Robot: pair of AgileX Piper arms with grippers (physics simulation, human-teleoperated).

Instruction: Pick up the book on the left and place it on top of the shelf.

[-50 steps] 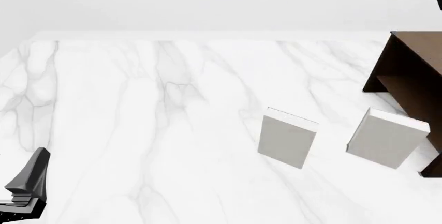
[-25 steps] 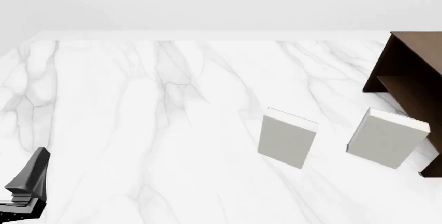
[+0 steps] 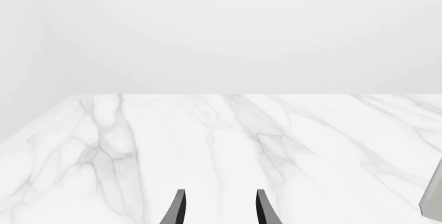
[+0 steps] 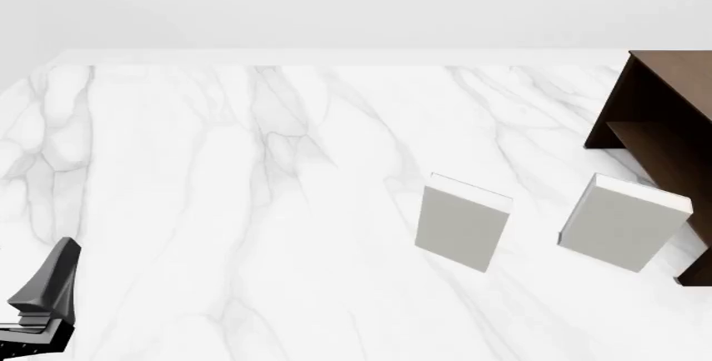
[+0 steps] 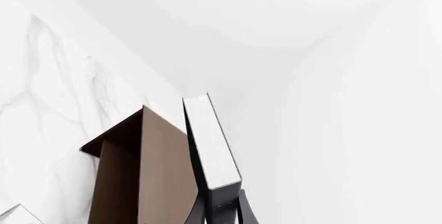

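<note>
The book (image 5: 210,146), dark-covered with a white page edge, shows clearly only in the right wrist view, where it is clamped between the right gripper (image 5: 219,211)'s two dark fingers and stands out from them along the line of the fingers. It hangs above the shelf (image 5: 148,172) with its page edge facing the camera; whether it touches the shelf's flat top cannot be told from this angle.

At the left of the front view, the left gripper (image 4: 42,294) sits low by the near edge of the marble table (image 4: 223,194), well apart from everything else. Its own wrist view shows the two finger tips (image 3: 178,208) standing apart with nothing between them, only bare marble ahead.

Right of centre in the front view stands the left grey book (image 4: 463,221), upright on the table with its broad face toward the camera. Further right stands the right grey book (image 4: 621,222), also upright, tilted slightly and just beside the shelf. A sliver of a grey book shows at the edge of the left wrist view; which one it is cannot be told.

At the far right of the front view the shelf's brown side panel and inner board are visible, cut off by the frame. Only a dark sliver of the right gripper or the dark book appears in that view, at the top right corner.
</note>
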